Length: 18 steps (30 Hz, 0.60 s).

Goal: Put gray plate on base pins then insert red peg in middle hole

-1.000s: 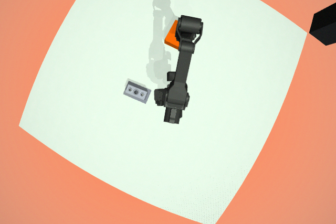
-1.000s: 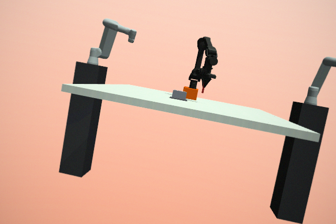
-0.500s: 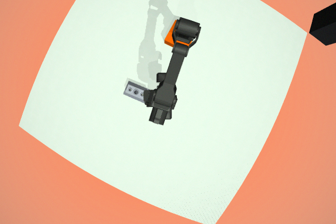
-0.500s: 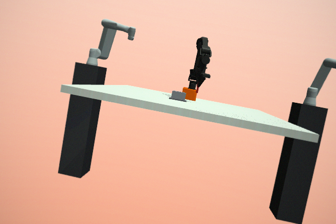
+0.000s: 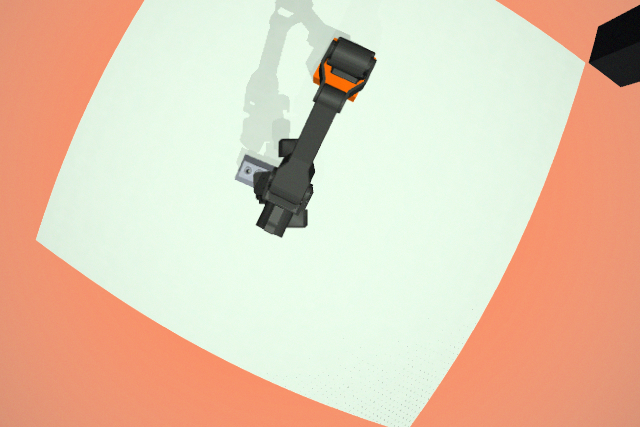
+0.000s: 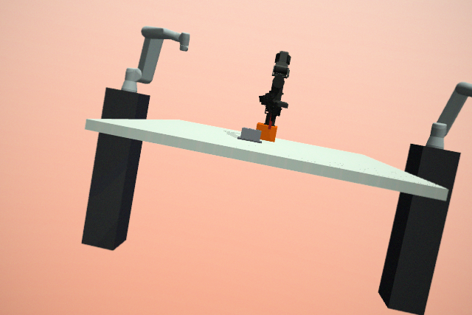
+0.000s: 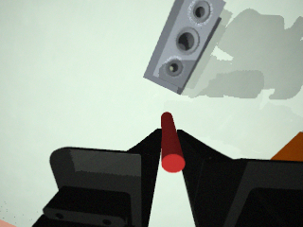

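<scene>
The gray plate (image 5: 251, 164) (image 6: 251, 134) (image 7: 171, 51) lies flat over the base (image 6: 257, 142), which shows as a thin dark edge below it. The wrist view shows its three holes in a row; the middle hole (image 7: 187, 41) is larger and empty, and a pale pin tip shows in the nearest end hole. My gripper (image 6: 270, 115) (image 7: 169, 133) is shut on the red peg (image 6: 270, 125) (image 7: 173, 163). The peg is held lengthwise between the fingertips, above the table and to one side of the plate. In the top view the arm hides the peg, the fingertips and part of the plate.
The orange block (image 5: 339, 77) (image 6: 266, 134) (image 7: 292, 150) is at my arm's foot, near the plate. Two gray arms (image 6: 152, 52) (image 6: 450, 113) stand on dark pillars beyond the pale table (image 5: 413, 205) (image 6: 324, 158).
</scene>
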Each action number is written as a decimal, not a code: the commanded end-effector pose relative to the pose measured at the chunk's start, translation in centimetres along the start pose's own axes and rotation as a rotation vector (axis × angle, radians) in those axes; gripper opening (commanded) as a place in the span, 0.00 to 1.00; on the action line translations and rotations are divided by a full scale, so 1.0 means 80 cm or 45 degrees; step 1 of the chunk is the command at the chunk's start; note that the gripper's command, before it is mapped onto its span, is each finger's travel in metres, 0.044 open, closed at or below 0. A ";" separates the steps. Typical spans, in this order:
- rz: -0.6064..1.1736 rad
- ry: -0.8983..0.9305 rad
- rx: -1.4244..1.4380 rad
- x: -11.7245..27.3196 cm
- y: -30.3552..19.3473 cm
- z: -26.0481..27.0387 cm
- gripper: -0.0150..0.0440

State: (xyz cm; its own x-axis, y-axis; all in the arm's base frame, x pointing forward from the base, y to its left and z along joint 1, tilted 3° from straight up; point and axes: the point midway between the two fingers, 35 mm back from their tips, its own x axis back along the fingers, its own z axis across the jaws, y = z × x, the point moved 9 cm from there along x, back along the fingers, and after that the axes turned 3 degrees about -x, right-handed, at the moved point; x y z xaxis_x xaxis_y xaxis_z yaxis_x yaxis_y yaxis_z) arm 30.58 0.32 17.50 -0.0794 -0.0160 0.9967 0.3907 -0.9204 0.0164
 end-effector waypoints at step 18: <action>-0.009 0.002 0.028 0.002 0.079 -0.008 0.25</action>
State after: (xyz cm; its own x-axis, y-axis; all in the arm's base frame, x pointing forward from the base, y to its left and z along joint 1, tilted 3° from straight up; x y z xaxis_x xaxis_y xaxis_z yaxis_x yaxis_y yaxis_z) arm 32.25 -4.96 17.66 -0.0827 -0.0063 0.9966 0.4032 -0.9147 0.0277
